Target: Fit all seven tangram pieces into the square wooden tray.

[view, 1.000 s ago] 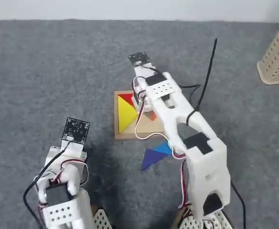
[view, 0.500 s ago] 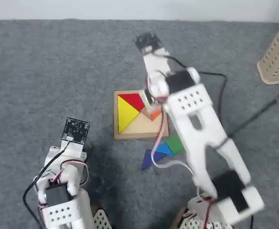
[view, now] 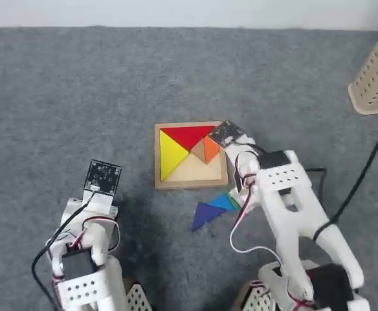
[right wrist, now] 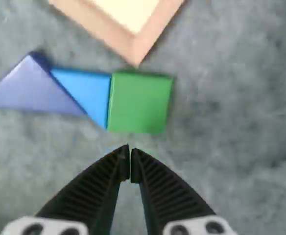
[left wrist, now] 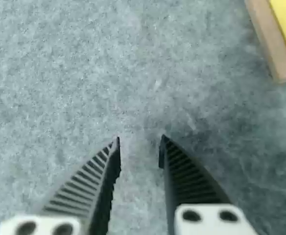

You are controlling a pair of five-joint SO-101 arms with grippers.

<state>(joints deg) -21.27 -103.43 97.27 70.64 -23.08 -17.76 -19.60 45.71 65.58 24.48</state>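
Where the grey felt-covered table (view: 79,91) carries it, the square wooden tray (view: 189,185) lies near the middle. It holds a red triangle (view: 188,136), a yellow triangle (view: 169,155) and an orange piece (view: 211,149), and its pale floor is bare on the side nearer the arms. Just outside one tray corner lie a green square (right wrist: 139,102), a light-blue triangle (right wrist: 86,90) and a violet triangle (right wrist: 28,90), edge to edge in a row. Beside the green square hangs the right tool (right wrist: 129,157) — fingers closed together, empty. Over bare felt, off to the tray's side, hangs the left tool (left wrist: 138,147) — slightly open, empty.
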